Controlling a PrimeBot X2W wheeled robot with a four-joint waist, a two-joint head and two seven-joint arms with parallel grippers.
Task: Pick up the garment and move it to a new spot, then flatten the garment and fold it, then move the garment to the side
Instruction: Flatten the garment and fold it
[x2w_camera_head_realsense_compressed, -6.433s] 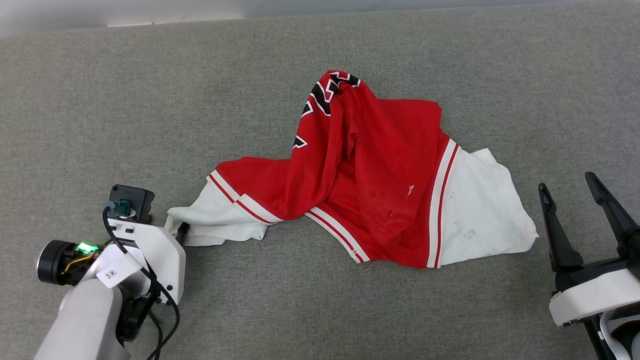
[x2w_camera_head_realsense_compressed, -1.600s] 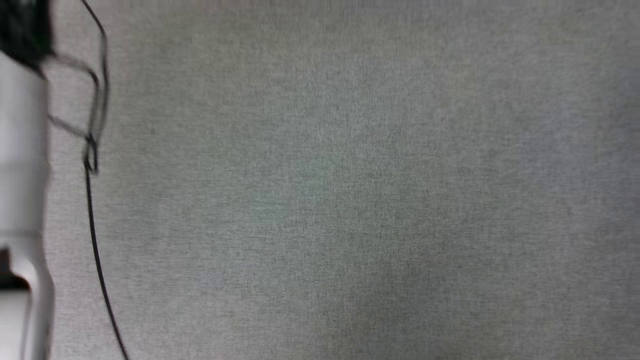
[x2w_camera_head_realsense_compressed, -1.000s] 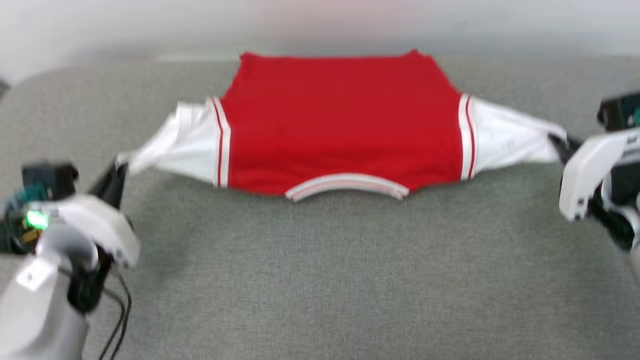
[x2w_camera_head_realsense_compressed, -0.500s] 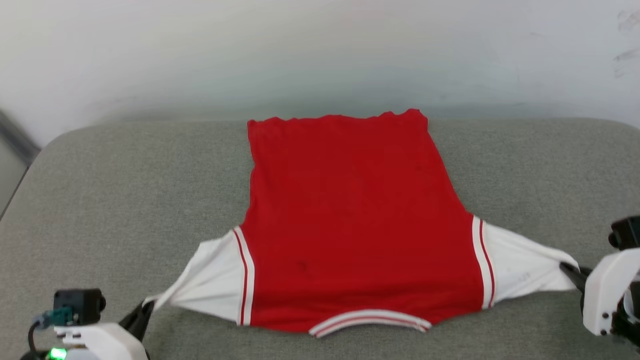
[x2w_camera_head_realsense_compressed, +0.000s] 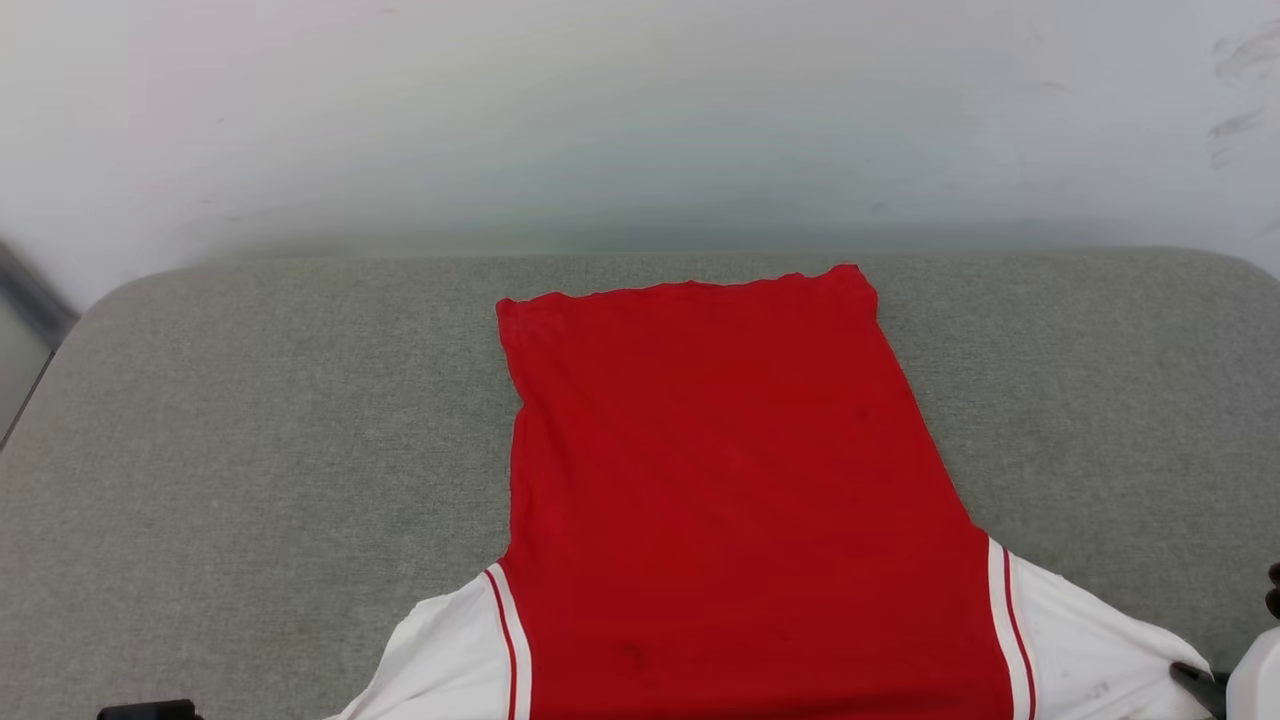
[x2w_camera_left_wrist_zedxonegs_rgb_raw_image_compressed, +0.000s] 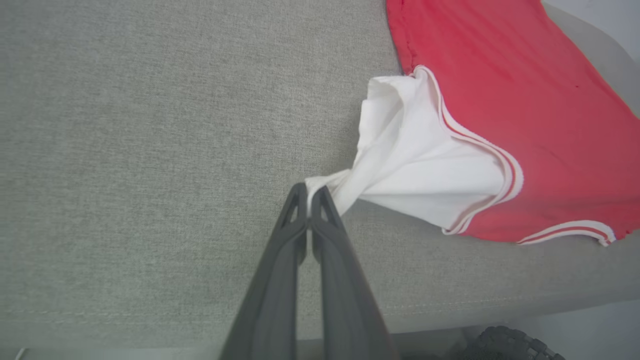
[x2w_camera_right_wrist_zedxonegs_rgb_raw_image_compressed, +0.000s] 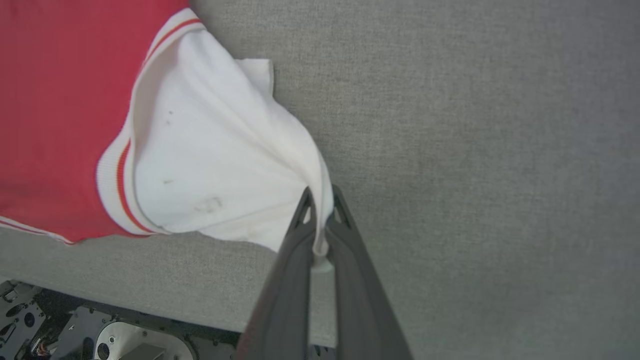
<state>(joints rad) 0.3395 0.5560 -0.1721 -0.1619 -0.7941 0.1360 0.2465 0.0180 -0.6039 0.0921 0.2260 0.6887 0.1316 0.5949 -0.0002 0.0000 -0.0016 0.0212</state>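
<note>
Left pincer (x2w_camera_left_wrist_zedxonegs_rgb_raw_image_compressed: 310, 192) clenched on the tip of one white sleeve; right pincer (x2w_camera_right_wrist_zedxonegs_rgb_raw_image_compressed: 320, 197) clenched on the other sleeve tip. The garment (x2w_camera_head_realsense_compressed: 720, 480) stretches between them, plain red side up, flat on the grey fabric surface (x2w_camera_head_realsense_compressed: 250, 450), hem at the far side.

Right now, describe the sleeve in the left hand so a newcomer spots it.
On the grey padded surface lies the garment, a red shirt. Its white sleeve, past red-and-white stripes, tapers to a point pinched in the left hand. The other sleeve, lightly stained, ends in the right hand.
</note>
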